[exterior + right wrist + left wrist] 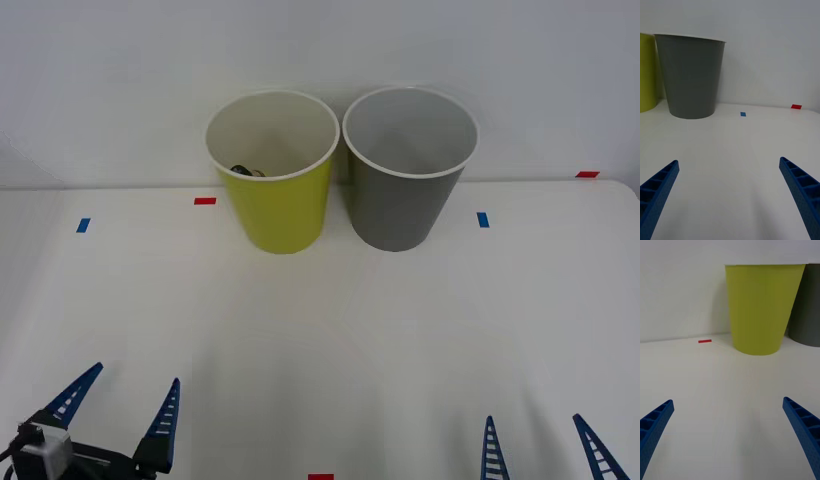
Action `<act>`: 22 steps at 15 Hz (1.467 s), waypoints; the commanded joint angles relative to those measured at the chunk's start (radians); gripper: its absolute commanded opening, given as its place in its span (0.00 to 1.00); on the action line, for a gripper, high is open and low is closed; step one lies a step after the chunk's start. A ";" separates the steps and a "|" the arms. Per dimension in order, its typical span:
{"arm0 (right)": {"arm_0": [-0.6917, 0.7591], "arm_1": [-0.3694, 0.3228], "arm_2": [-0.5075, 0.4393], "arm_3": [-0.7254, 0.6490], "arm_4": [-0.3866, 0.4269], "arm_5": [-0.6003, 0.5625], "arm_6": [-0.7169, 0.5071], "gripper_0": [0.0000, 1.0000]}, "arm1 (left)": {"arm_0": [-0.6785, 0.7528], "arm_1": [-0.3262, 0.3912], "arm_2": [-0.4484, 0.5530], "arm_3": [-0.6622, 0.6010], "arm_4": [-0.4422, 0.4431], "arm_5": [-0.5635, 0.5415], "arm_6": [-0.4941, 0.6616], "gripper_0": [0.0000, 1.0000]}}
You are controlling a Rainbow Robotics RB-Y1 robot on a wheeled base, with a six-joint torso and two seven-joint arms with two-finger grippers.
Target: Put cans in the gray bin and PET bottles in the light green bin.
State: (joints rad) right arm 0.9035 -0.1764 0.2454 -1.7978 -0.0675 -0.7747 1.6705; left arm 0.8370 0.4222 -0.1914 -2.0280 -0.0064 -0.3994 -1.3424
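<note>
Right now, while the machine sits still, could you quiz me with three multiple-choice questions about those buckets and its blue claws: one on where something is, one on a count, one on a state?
1. Where does the light green bin stand?
A. On the robot's left of the gray bin
B. On its right
C. Stacked inside it

2. How many bins are on the table?
A. One
B. Two
C. Three

3. How are the left gripper and right gripper?
A. Both open, holding nothing
B. Both shut on a bottle
C. Left open, right shut

Answers:
1 A, the front view shows the green one on the left, side by side with the gray.
2 B, one green and one gray.
3 A, each pair of blue fingers is spread apart over bare table.
</note>
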 commanded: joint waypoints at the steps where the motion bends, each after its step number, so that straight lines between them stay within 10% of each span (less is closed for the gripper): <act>1: 0.000 0.000 0.000 0.000 0.000 0.000 0.000 0.93 | 0.053 -0.010 0.020 0.000 -0.026 -0.035 -0.096 1.00; 14: 0.000 0.000 0.000 0.000 0.000 0.000 0.000 0.93 | 0.077 -0.049 0.044 0.158 -0.153 -0.265 -0.066 1.00; 22: 0.000 0.000 0.000 0.000 0.000 0.000 0.000 0.93 | 0.120 -0.135 0.050 0.219 -0.015 -0.357 -0.017 1.00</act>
State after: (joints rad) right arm 0.9035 -0.1764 0.2454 -1.7978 -0.0675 -0.7747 1.6705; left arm 0.9501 0.2871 -0.1408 -1.8091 -0.0292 -0.7557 -1.3663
